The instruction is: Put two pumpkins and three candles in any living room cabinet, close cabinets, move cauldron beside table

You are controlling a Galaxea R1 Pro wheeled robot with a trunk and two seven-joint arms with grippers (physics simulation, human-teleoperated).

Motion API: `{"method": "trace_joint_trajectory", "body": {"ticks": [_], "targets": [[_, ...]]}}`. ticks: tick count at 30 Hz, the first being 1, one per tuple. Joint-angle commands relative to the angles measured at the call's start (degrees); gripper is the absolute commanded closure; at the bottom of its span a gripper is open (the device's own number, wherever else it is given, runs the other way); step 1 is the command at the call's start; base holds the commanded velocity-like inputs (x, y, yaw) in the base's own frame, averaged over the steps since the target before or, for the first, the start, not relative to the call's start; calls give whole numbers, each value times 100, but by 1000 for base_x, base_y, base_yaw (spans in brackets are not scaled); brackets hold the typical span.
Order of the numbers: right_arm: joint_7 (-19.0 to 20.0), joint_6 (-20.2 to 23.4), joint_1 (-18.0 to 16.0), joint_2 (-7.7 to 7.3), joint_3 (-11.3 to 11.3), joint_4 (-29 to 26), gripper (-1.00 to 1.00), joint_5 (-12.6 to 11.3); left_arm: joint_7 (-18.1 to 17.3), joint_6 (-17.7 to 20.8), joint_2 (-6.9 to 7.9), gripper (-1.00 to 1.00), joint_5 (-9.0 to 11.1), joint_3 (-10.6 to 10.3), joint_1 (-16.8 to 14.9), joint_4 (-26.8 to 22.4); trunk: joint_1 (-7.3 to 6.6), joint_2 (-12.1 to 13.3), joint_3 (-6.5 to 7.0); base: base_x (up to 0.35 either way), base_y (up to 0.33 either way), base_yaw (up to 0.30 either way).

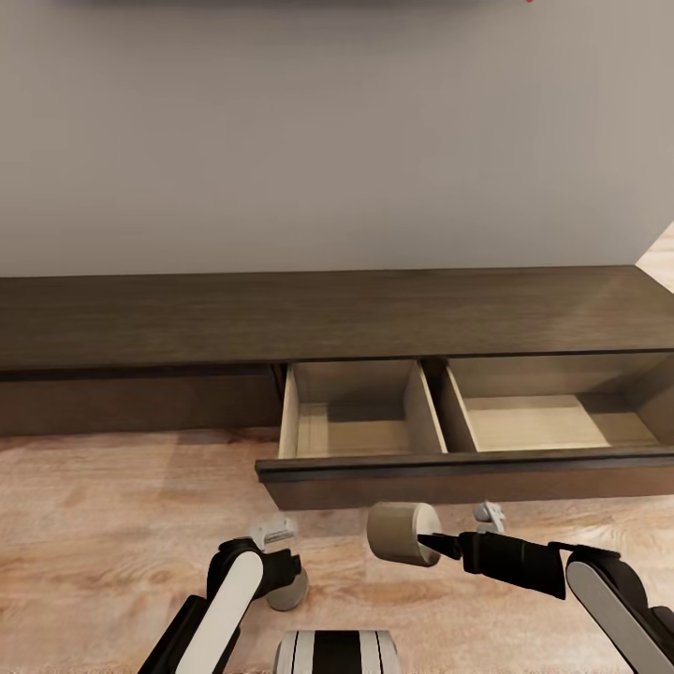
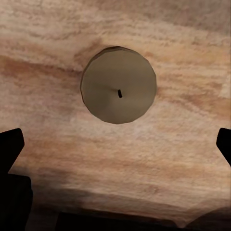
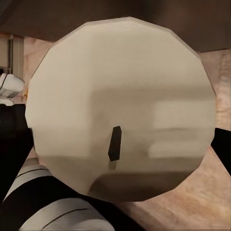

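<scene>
Against the pale wall (image 1: 328, 131) stands the long dark cabinet (image 1: 328, 314), with one wide drawer (image 1: 393, 473) pulled out over the wooden floor (image 1: 94, 524), its two beige compartments bare. Just in front of that drawer front, the right gripper (image 1: 432, 543) grasps a candle (image 1: 402, 533) tipped on its side, its flat wick end facing the right wrist camera (image 3: 120, 110). Lower down, the left gripper (image 1: 285, 573) hangs with its fingers (image 2: 10, 147) spread wide apart over a second candle (image 1: 292, 592), which stands upright on the floor; from the left wrist its round top and tiny wick (image 2: 118, 85) sit between the fingers, untouched.
</scene>
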Motion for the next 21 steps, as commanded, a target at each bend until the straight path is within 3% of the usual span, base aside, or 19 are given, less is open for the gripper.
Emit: {"method": "trace_joint_trajectory", "body": {"ticks": [1, 6, 11, 13, 21], "targets": [[7, 20, -1, -3, -9, -2, 100, -16, -1, -21, 0, -100, -19, 0, 0, 1, 2, -2, -23, 0, 0, 0], [233, 415, -1, -59, -168, -6, 100, -67, -2, -118, -1, -100, -283, 6, 0, 10, 15, -8, -134, 0, 0, 0], [1299, 622, -1, -80, -560, 6, 100, -26, -4, -217, -1, -100, -368, 5, 0, 11, 28, -15, -244, 0, 0, 0], [1532, 622, -1, -84, -622, 25, 100, -11, -4, -226, -1, -100, -376, 7, 0, 11, 33, -18, -289, 0, 0, 0], [1668, 503, -1, -63, -672, 49, 100, 4, -3, -237, -18, -100, -377, 0, 0, 17, 54, -28, -466, 0, 0, 0]]}}
